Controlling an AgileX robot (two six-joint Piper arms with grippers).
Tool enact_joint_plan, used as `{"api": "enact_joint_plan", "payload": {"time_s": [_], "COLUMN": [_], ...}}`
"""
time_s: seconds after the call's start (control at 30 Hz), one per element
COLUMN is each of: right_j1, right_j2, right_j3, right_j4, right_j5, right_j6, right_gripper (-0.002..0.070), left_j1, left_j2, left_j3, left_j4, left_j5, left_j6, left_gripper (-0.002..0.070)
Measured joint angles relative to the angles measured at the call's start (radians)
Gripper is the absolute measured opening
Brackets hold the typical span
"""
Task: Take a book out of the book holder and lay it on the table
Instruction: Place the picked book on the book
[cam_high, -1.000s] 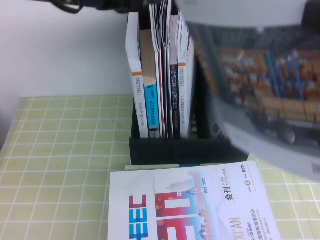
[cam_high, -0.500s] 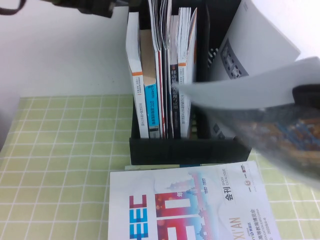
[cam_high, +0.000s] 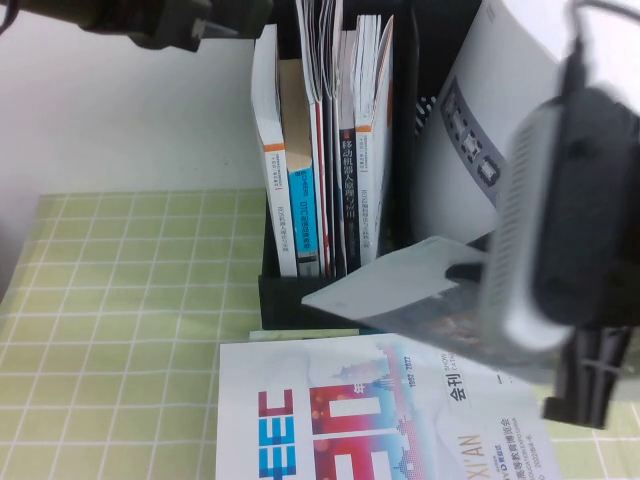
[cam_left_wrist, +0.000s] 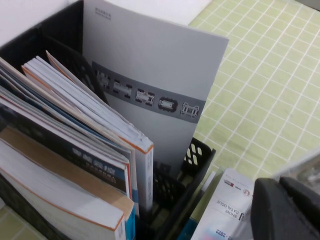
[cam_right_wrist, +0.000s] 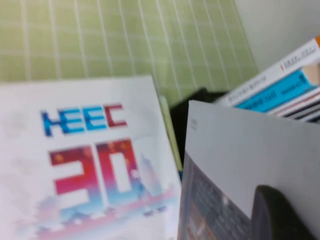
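Scanning from the frame's left: the left gripper (cam_high: 200, 22) hangs at the upper left above the book holder (cam_high: 330, 298); whether its fingers are open I cannot tell. The white catalogue (cam_high: 340, 420) lies at lower centre. At right, the book (cam_high: 410, 290) is out of the holder, tilted low over the catalogue, not yet flat on the table (cam_high: 120, 330). The right gripper (cam_high: 475, 275) is clamped on its edge, its arm reaching in from the right, wrist angled down. Judging by this, only lowering and release remain.
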Motion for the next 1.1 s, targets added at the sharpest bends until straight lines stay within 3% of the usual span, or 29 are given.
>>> {"api": "enact_joint_plan", "payload": {"time_s": [0.23, 0.33, 0.67, 0.77, 0.93, 1.1], "right_j1": [0.237, 0.305, 0.389, 0.389, 0.389, 0.387], "right_j2": [0.096, 0.151, 0.409, 0.502, 0.603, 0.646], "right_j3": [0.0, 0.0, 0.0, 0.0, 0.0, -0.001], "right_j4": [-0.536, -0.645, -0.573, -0.473, -0.342, -0.429], "right_j5": [-0.04, -0.038, -0.126, -0.156, -0.187, -0.217], "right_j6": [0.421, 0.512, 0.622, 0.63, 0.521, 0.486], "right_gripper": [0.0018, 0.0018, 0.0018, 0.0018, 0.0018, 0.0018], "left_j1": [0.0, 0.0, 0.0, 0.0, 0.0, 0.0], "left_j2": [0.0, 0.0, 0.0, 0.0, -0.014, -0.019], "left_j3": [0.0, 0.0, 0.0, 0.0, 0.0, 0.0], "left_j4": [0.005, 0.005, 0.007, 0.008, 0.008, 0.008], "left_j5": [0.015, 0.015, 0.015, 0.015, 0.015, 0.013], "left_j6": [-0.002, -0.002, -0.004, -0.004, -0.004, -0.004], "left_gripper": [-0.0002, -0.0002, -0.0002, -0.0003, -0.0002, -0.0003]}}
